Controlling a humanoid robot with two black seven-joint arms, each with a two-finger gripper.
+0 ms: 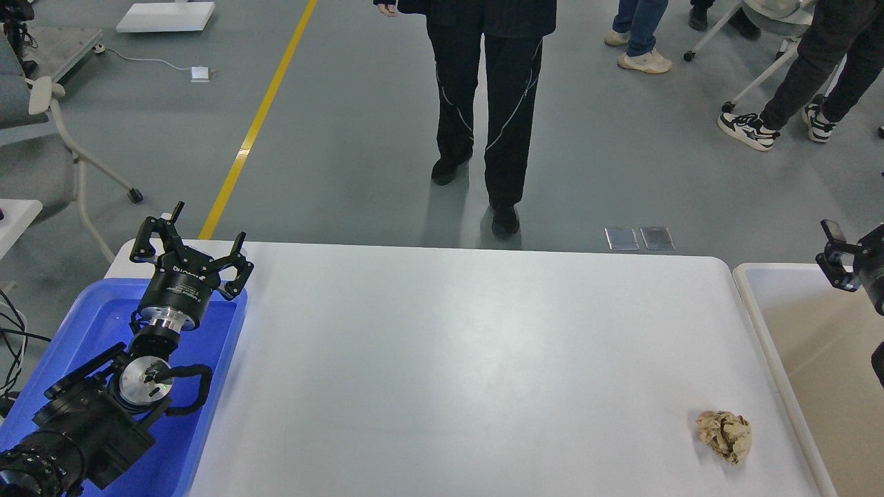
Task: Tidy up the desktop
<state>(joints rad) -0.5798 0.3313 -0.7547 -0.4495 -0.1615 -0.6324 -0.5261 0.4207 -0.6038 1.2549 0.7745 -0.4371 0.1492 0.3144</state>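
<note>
The desktop (449, 359) is a wide white tabletop with rounded corners. A crumpled beige paper ball (724, 433) lies on it near the front right corner. My left gripper (190, 245) is open and empty, above the far end of the blue tray (97, 324) at the table's left. My right gripper (846, 262) is at the right edge of the view above the beige bin (815, 359). Only one of its fingers shows; the rest is cut off. It is far behind and to the right of the paper ball.
A person in black trousers (490, 117) stands just beyond the far table edge. More people and a chair frame (766, 62) are at the back right. An office chair (41, 138) stands at the left.
</note>
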